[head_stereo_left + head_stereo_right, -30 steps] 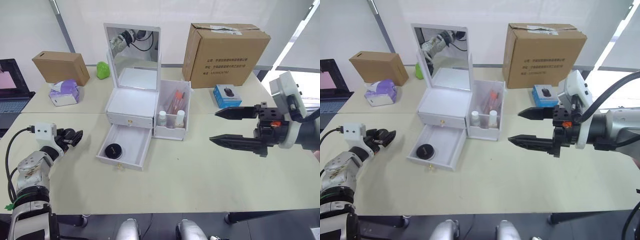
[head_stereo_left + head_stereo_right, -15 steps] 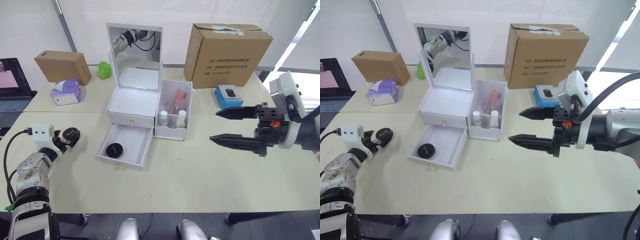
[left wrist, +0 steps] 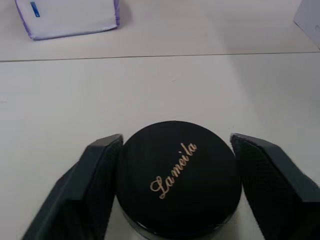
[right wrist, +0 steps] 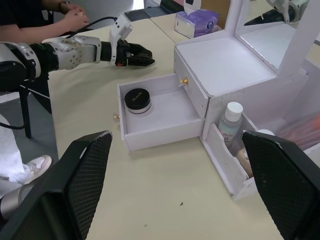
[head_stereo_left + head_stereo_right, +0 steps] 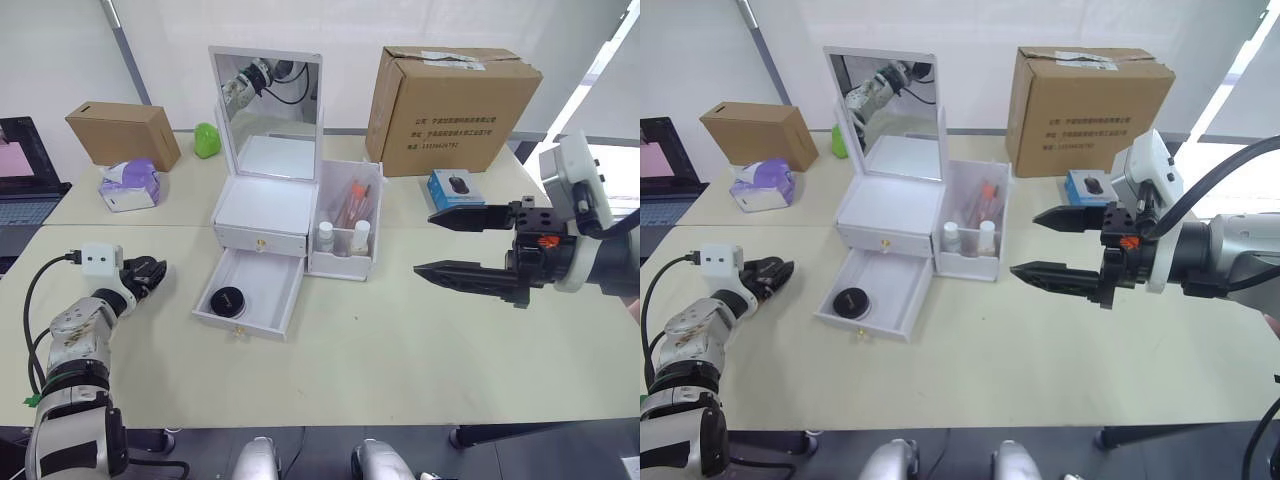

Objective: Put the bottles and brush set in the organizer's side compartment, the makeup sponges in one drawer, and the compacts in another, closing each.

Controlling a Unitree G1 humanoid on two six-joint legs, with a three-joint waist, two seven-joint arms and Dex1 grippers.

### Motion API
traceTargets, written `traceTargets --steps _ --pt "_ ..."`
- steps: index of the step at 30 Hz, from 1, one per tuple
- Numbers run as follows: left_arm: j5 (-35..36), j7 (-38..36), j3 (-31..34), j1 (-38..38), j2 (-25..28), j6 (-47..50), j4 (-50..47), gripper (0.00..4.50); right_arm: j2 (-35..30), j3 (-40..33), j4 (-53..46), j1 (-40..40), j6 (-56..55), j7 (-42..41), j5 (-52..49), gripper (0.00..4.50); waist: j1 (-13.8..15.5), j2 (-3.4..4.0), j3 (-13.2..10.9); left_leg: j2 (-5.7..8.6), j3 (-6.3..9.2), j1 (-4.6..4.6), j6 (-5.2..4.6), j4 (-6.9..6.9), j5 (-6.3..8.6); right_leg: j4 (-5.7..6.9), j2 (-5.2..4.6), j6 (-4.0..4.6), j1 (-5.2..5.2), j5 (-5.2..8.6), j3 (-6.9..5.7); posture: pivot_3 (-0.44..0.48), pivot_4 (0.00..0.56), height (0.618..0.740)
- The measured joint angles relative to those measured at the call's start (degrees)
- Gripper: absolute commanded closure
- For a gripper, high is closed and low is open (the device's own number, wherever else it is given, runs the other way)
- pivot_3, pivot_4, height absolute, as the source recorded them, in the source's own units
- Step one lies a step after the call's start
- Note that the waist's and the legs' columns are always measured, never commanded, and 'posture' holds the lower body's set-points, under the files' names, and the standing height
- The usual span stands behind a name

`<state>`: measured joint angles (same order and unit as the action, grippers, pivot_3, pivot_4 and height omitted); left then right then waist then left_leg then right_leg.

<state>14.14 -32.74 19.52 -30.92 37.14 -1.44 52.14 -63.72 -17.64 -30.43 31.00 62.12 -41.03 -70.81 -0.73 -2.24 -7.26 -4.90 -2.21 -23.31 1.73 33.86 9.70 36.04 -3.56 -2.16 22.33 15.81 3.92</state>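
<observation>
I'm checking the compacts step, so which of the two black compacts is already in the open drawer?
The compact lying in the open lower drawer. The other compact is between the left hand's fingers, on the table.

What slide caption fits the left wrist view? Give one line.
Left claw closing on a black compact on the table, tissue pack beyond.

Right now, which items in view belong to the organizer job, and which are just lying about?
Job: organizer, open bottom drawer with one compact, two bottles, brush set, second compact between left gripper's fingers.

Lying about: cardboard boxes, tissue pack, mouse box, green object, laptop.
</observation>
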Motion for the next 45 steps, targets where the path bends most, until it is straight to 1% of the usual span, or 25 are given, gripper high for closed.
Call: traceTargets --steps 5,8,10,11,12,15,16,17,19,21,24,27,29,34,39,43,45 --pt "1.8 -0.3 1.9 0.0 0.2 0.4 0.1 1.59 0.0 1.3 0.1 0.7 0.0 0.6 -0.2 0.00 0.0 0.00 0.0 -0.01 0.01 -0.02 0.00 0.00 0.00 0.01 0.01 0.00 0.03 0.00 0.00 0.000 0.150 0.740" --pt "3.1 -3.1 2.0 0.0 0.6 1.3 -3.9 1.59 0.0 1.5 0.5 1.8 0.0 0.6 -0.2 0.00 0.1 -0.01 0.0 -0.01 0.02 -0.05 0.00 0.00 0.00 0.00 0.01 0.01 0.01 0.00 -0.01 0.000 0.150 0.740" --pt "6.0 -6.7 2.1 0.2 1.1 6.0 -9.4 1.59 0.0 1.8 0.6 1.8 0.0 0.5 -0.2 0.00 0.2 -0.03 0.0 -0.01 0.01 -0.10 0.00 0.01 0.00 0.00 0.00 0.01 0.01 0.00 -0.02 0.000 0.150 0.740" --pt "8.9 -9.8 2.1 1.4 2.0 11.1 -14.4 1.59 0.1 2.5 0.7 2.1 0.0 0.3 -0.2 0.00 0.1 -0.02 0.0 -0.01 0.01 -0.12 0.00 0.01 0.00 0.00 0.00 0.01 0.03 0.00 -0.01 0.000 0.150 0.740" --pt "12.1 -14.6 1.4 4.4 3.9 16.1 -21.5 1.59 0.2 3.4 0.8 2.4 0.0 0.0 -0.1 0.00 -0.2 -0.03 0.0 -0.02 0.01 -0.11 0.00 0.00 0.00 -0.01 0.01 0.03 0.04 0.00 0.02 0.000 0.150 0.740" --pt "18.3 -24.6 0.1 10.1 8.1 25.3 -35.1 1.59 0.5 5.1 1.9 3.3 -0.1 -0.9 0.8 0.00 -0.6 0.05 0.0 -0.03 0.02 0.05 0.00 -0.03 0.00 0.03 0.03 0.14 0.03 0.06 0.06 0.000 0.150 0.740" --pt "19.2 -27.1 -0.3 11.4 9.4 26.4 -38.0 1.59 0.7 5.6 2.5 3.9 -0.2 -1.3 1.2 0.00 -0.6 0.09 0.0 -0.04 0.04 0.09 0.00 -0.03 0.00 0.04 0.04 0.21 0.03 0.10 0.06 0.000 0.150 0.740" --pt "19.4 -29.3 -0.8 12.8 10.8 26.6 -40.3 1.59 1.1 6.0 2.8 4.5 -0.3 -1.7 1.8 0.00 -0.7 0.11 0.0 -0.05 0.04 0.08 0.00 -0.05 0.00 0.06 0.06 0.47 0.07 0.25 0.05 0.000 0.150 0.740" --pt "19.2 -35.1 -2.7 16.0 14.4 26.1 -44.8 1.59 1.7 7.2 3.5 6.0 -0.5 -2.4 2.7 0.00 -0.8 0.21 -0.1 -0.05 0.04 0.12 0.00 -0.06 0.00 0.06 0.07 0.63 0.04 0.33 0.08 0.000 0.150 0.740" --pt "19.3 -38.5 -4.2 16.8 15.2 25.9 -48.3 1.59 2.7 8.2 4.2 6.9 -0.6 -2.8 3.8 0.00 -0.6 0.28 -0.1 -0.05 0.01 0.08 0.00 -0.06 0.00 0.04 0.05 0.67 0.08 0.35 0.08 0.000 0.150 0.740" --pt "19.2 -40.7 -8.5 15.1 15.1 26.6 -52.1 1.59 4.0 10.1 5.3 8.9 -0.6 -3.9 5.1 0.00 0.1 0.31 -0.1 -0.04 -0.02 -0.08 0.01 0.00 0.00 0.01 0.03 0.66 0.37 0.36 0.07 0.000 0.150 0.740" --pt "18.0 -41.4 -13.6 10.1 13.7 27.4 -53.2 1.59 4.3 10.1 5.1 9.0 -0.6 -4.0 5.6 0.00 0.7 0.30 -0.1 -0.02 -0.06 -0.23 0.00 0.05 0.00 0.01 0.04 0.65 0.38 0.35 0.09 0.000 0.150 0.740" --pt "16.4 -41.9 -16.4 7.6 12.2 26.5 -52.7 1.59 4.3 9.9 4.9 8.8 -0.6 -3.8 5.5 0.00 0.7 0.30 -0.1 0.01 -0.03 -0.26 -0.02 0.10 -0.01 0.03 0.07 0.56 0.12 0.30 0.13 0.000 0.150 0.740" --pt "8.3 -45.3 -23.4 4.4 8.0 14.0 -46.4 1.59 3.7 7.1 3.6 6.9 -0.1 -1.9 4.9 0.00 0.4 0.31 -0.1 0.00 0.16 -0.14 -0.07 0.11 -0.04 0.05 0.23 0.19 0.04 0.09 0.16 0.000 0.150 0.740" --pt "4.2 -47.2 -26.9 0.9 3.3 7.1 -37.9 1.59 3.6 4.9 1.6 5.4 0.0 0.5 3.2 0.00 0.0 0.32 -0.1 0.01 0.20 -0.18 -0.09 0.11 -0.05 0.06 0.25 0.15 0.02 0.10 0.15 0.000 0.150 0.740" --pt "3.6 -47.1 -27.2 -1.7 2.1 6.6 -35.0 1.59 2.7 2.3 0.3 2.2 0.1 1.7 1.9 0.00 0.0 0.32 -0.1 0.02 0.23 -0.17 -0.11 0.12 -0.07 0.06 0.25 0.11 -0.02 0.12 0.15 0.000 0.150 0.740" --pt "3.6 -47.2 -27.2 -1.9 1.9 6.7 -35.1 0.87 2.6 2.0 -0.4 1.2 0.1 2.2 1.7 0.00 0.0 0.32 -0.1 0.02 0.24 -0.17 -0.12 0.12 -0.07 0.06 0.25 0.10 -0.03 0.12 0.15 0.000 0.150 0.740"
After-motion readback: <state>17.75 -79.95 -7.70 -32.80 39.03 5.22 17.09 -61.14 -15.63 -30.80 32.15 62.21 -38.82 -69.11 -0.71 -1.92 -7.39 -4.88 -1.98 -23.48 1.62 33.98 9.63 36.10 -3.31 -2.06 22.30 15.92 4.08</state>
